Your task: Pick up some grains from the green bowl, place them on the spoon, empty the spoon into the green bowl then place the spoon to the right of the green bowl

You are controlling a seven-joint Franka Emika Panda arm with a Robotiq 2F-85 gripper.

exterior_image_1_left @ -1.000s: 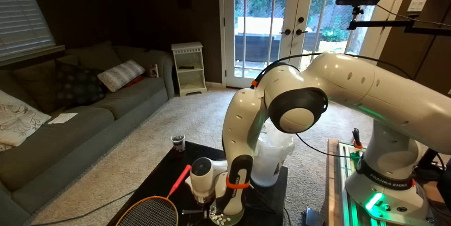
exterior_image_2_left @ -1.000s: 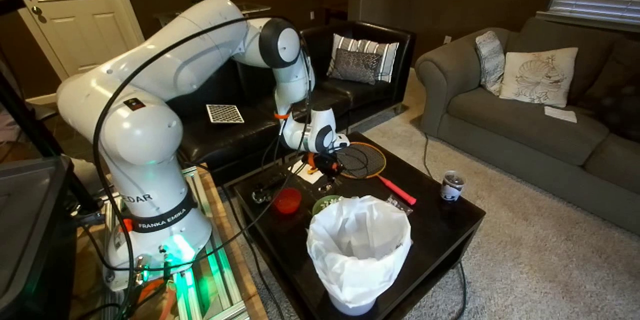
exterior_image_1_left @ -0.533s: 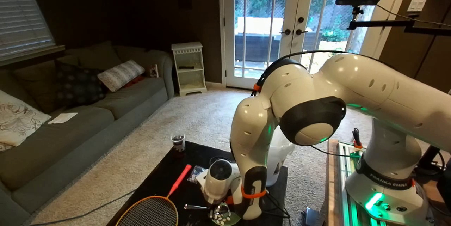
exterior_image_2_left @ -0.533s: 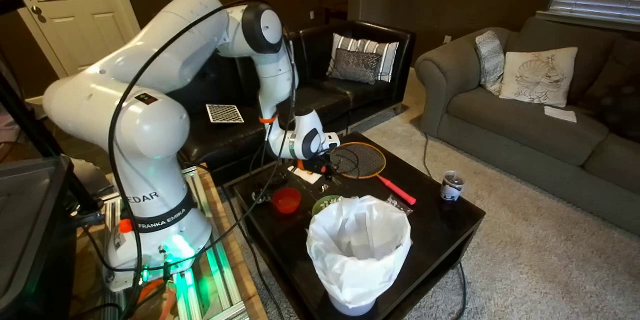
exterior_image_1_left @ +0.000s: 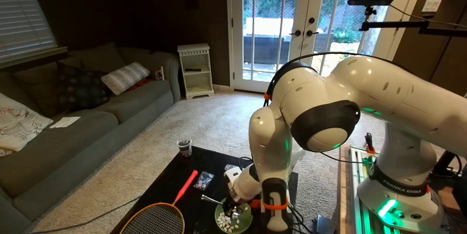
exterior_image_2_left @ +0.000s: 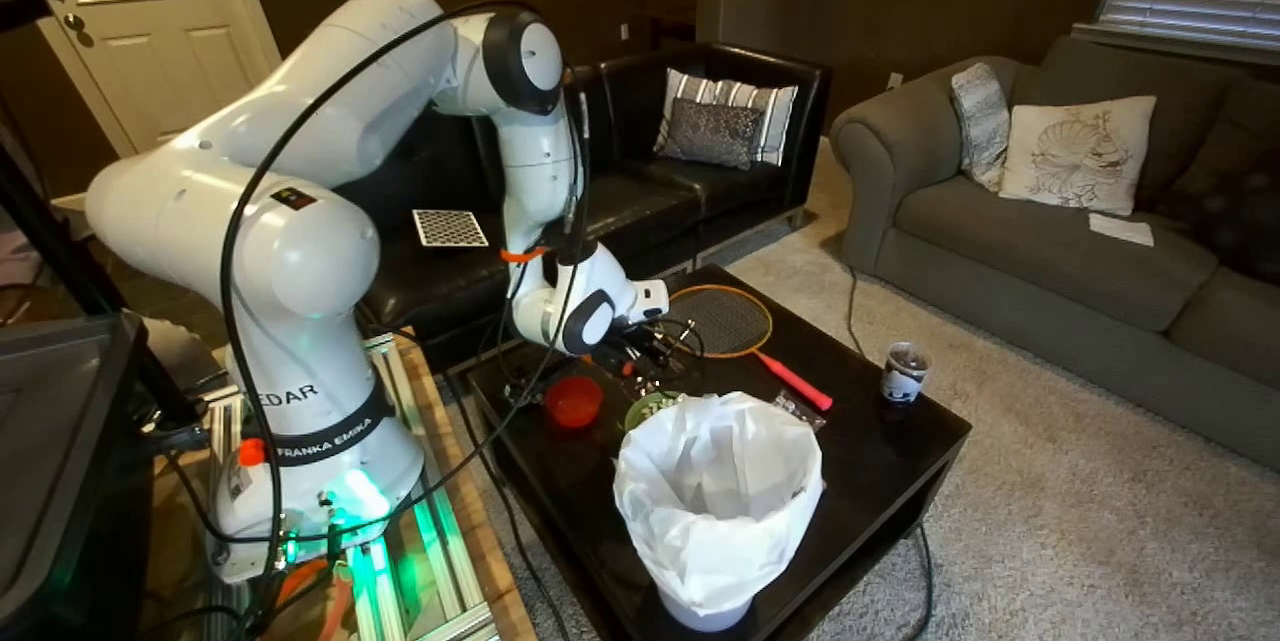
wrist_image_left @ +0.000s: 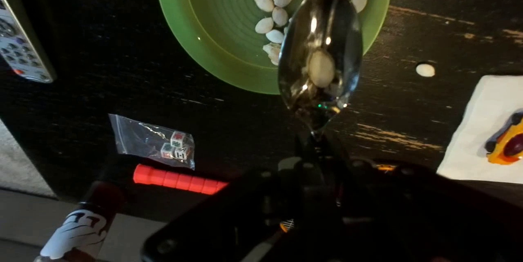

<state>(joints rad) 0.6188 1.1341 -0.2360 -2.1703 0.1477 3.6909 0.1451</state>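
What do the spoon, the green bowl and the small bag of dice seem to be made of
The spoon: polished metal, probably stainless steel, given its mirror-like highlights. The green bowl: glossy, with glints near its rim; plastic or glazed ceramic, I can't tell. The bag: thin, shiny clear plastic, probably; dice show through.

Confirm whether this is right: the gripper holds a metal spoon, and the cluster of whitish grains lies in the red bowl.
Wrong bowl: the cluster of whitish grains lies in the green bowl, as the wrist view shows. The gripper does hold a metal spoon.
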